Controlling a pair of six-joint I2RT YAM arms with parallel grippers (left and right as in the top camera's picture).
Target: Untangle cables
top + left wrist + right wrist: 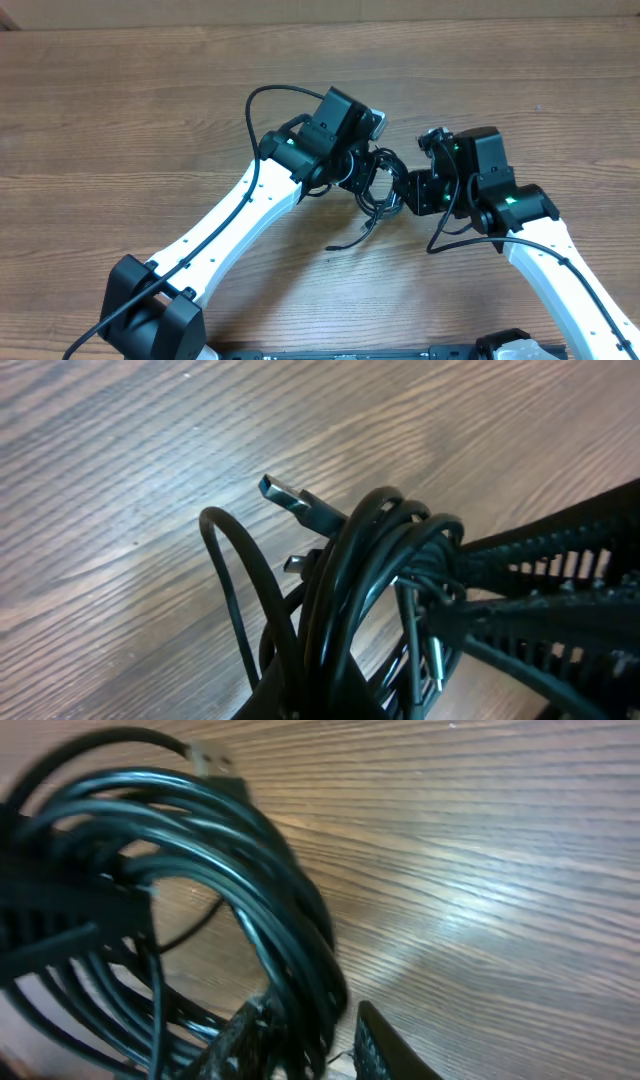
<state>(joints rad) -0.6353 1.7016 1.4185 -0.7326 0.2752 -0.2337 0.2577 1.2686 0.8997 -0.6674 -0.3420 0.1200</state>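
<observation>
The cables are a tangled bundle of thin black cords held between my two grippers at the table's middle. One loose end hangs above the table. My left gripper is shut on the cables at the bottom of the left wrist view. A silvery plug sticks out to the upper left. My right gripper has its fingers round the cable loops, and in the right wrist view the bundle nearly fills the jaws. Another plug shows at the top.
The wooden table spreads all round. My right gripper's ribbed fingers reach into the left wrist view from the right. Thick black arm wires loop above the left arm.
</observation>
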